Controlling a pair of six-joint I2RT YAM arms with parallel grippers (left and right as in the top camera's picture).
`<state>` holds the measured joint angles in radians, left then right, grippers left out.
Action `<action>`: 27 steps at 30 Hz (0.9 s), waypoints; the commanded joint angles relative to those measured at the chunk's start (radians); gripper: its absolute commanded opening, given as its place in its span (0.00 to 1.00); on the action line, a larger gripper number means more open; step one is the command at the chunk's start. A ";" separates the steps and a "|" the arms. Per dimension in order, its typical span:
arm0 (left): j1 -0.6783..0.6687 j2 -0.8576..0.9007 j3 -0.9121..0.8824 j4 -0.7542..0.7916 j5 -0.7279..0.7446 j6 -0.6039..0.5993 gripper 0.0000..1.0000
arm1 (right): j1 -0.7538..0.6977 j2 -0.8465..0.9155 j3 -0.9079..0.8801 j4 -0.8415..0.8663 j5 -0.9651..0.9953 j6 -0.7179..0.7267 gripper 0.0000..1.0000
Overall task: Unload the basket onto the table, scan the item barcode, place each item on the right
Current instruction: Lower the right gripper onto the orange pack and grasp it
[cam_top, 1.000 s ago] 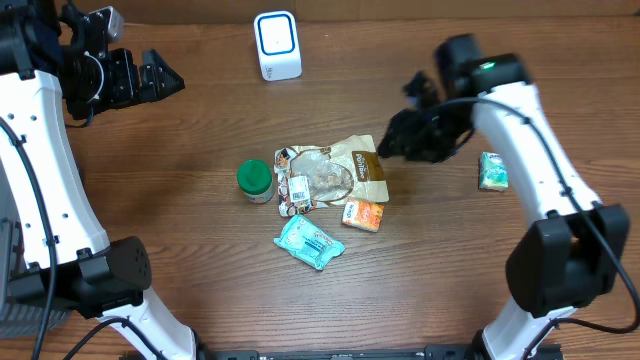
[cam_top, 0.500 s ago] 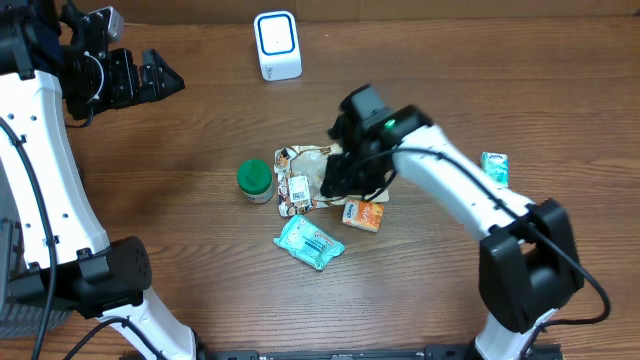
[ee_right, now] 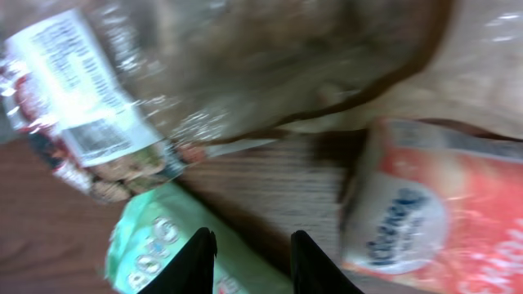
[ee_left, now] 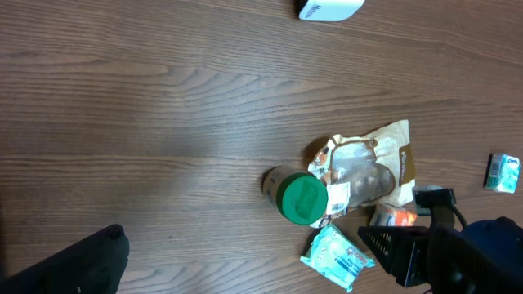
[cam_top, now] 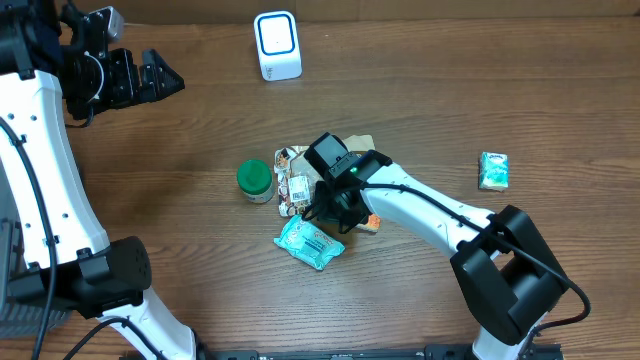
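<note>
Film on the teal packet (ee_right: 143,245) looks soft, light, slippery — right gripper (ee_right: 249,260), fingers narrowly parted and holding nothing, should probably pinch a sealed edge.

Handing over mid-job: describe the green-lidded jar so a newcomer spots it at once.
In the middle of the table lies a cluster of packets. The jar sits at its left edge, beside the clear snack bag. It alone is round with a green lid; its neighbours are flat packs.
</note>
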<state>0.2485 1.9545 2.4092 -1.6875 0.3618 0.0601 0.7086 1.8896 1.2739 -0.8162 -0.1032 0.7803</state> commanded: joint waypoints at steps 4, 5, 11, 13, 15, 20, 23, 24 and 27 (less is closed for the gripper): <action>-0.009 -0.009 0.010 -0.002 -0.006 0.019 1.00 | -0.005 0.003 -0.007 -0.017 0.069 0.065 0.34; -0.010 -0.009 0.010 -0.002 -0.006 0.019 0.99 | -0.005 0.003 -0.007 -0.024 0.069 0.065 0.34; -0.010 -0.009 0.010 -0.002 -0.007 0.019 1.00 | -0.031 0.003 -0.007 -0.115 0.074 0.064 0.35; -0.009 -0.009 0.010 -0.002 -0.007 0.019 1.00 | -0.053 0.003 -0.007 -0.149 0.078 0.056 0.36; -0.007 -0.009 0.010 -0.002 -0.007 0.019 0.99 | -0.095 0.003 -0.007 -0.195 0.097 0.053 0.36; -0.007 -0.009 0.010 -0.002 -0.007 0.019 1.00 | -0.203 0.003 -0.007 -0.267 0.137 -0.019 0.36; -0.013 -0.009 0.010 -0.002 -0.006 0.019 1.00 | -0.274 0.003 -0.007 -0.280 0.137 -0.088 0.36; -0.013 -0.009 0.010 -0.002 -0.006 0.019 1.00 | -0.295 0.003 -0.007 -0.283 0.136 -0.110 0.36; -0.013 -0.009 0.010 -0.002 -0.006 0.019 0.99 | -0.352 0.003 -0.007 -0.287 0.137 -0.167 0.37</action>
<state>0.2481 1.9545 2.4092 -1.6875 0.3618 0.0601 0.4023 1.8896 1.2694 -1.1004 0.0151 0.7067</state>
